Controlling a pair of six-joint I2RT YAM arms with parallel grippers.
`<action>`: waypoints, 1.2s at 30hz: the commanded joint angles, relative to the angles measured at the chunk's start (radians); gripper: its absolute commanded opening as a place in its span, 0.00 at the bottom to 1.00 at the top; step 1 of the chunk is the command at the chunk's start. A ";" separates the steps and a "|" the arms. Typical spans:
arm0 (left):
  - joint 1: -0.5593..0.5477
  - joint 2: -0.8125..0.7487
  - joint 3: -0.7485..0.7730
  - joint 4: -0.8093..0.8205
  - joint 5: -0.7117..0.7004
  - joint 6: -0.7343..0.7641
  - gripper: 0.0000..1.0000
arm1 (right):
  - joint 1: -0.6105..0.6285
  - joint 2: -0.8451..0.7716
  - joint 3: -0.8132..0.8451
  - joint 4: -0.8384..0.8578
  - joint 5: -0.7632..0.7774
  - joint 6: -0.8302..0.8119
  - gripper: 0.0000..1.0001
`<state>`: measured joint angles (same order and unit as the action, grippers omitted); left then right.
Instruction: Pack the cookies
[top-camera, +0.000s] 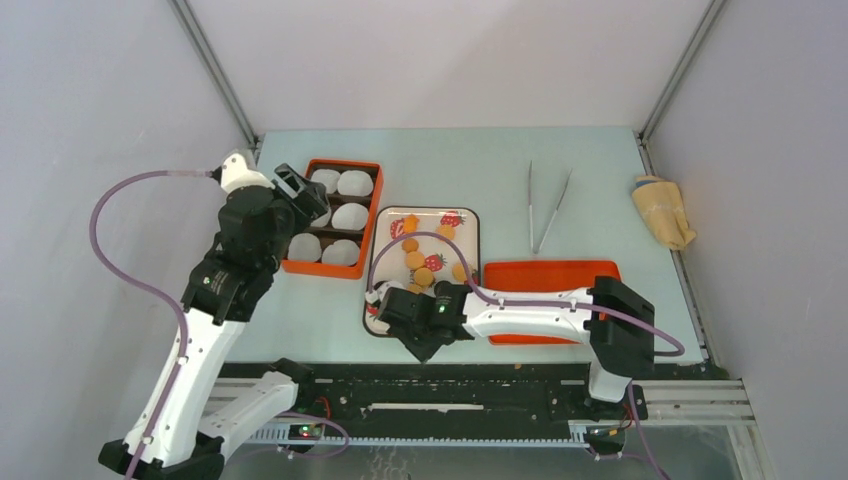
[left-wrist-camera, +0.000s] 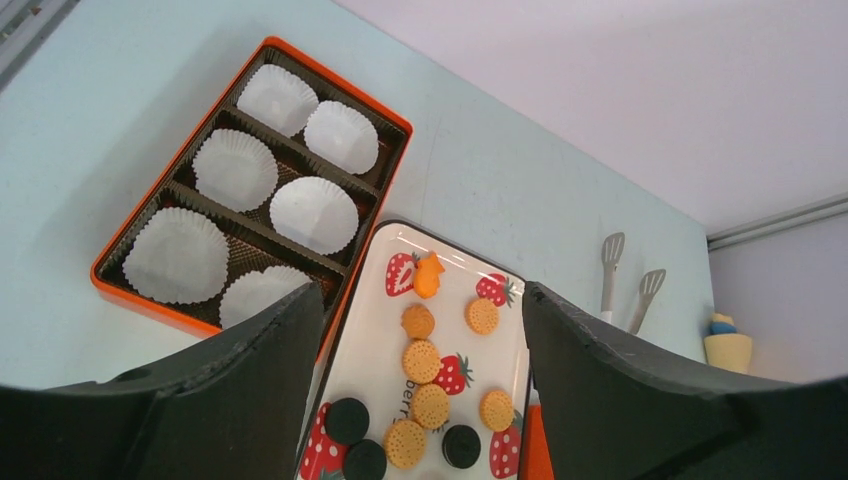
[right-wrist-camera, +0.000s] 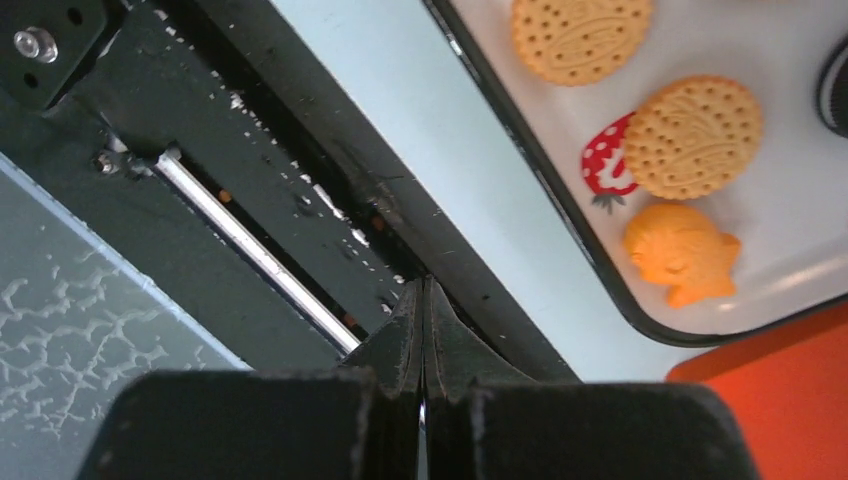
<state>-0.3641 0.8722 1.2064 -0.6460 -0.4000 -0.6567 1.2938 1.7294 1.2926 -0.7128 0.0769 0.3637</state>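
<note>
Several cookies (left-wrist-camera: 420, 360) loose on strawberry tray (left-wrist-camera: 455, 268), box (left-wrist-camera: 395, 115) of paper cups (left-wrist-camera: 314, 214) just beside it, tongs (top-camera: 531, 205) and orange lid (top-camera: 545, 275) near, left fingers (left-wrist-camera: 255, 390) spread, empty, above, right fingers (right-wrist-camera: 395, 345) clenched, empty, at tray's near end

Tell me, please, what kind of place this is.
Probably a robot lab cell, not a kitchen: two arms bolted at a pale table, plain walls with metal struts, cookies on a tray.

The cookies (left-wrist-camera: 421, 360), small round flat discs, are lying loose and flat on a white strawberry-printed tray (left-wrist-camera: 372, 335), the golden-orange dotted ones being spread along its middle and three black ones (left-wrist-camera: 347, 420) being grouped at its near end.
</note>
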 joint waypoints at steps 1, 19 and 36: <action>0.004 -0.028 -0.048 -0.020 0.005 -0.025 0.78 | 0.024 0.036 0.011 0.019 -0.036 0.035 0.00; 0.004 -0.068 -0.083 -0.015 0.008 0.004 0.80 | -0.127 0.171 0.036 0.090 0.015 0.008 0.00; 0.004 -0.017 -0.120 0.030 0.007 0.023 0.80 | -0.342 0.298 0.139 0.137 0.068 -0.022 0.00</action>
<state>-0.3641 0.8402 1.1225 -0.6628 -0.3889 -0.6533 1.0176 1.9835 1.3762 -0.6392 0.0692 0.3649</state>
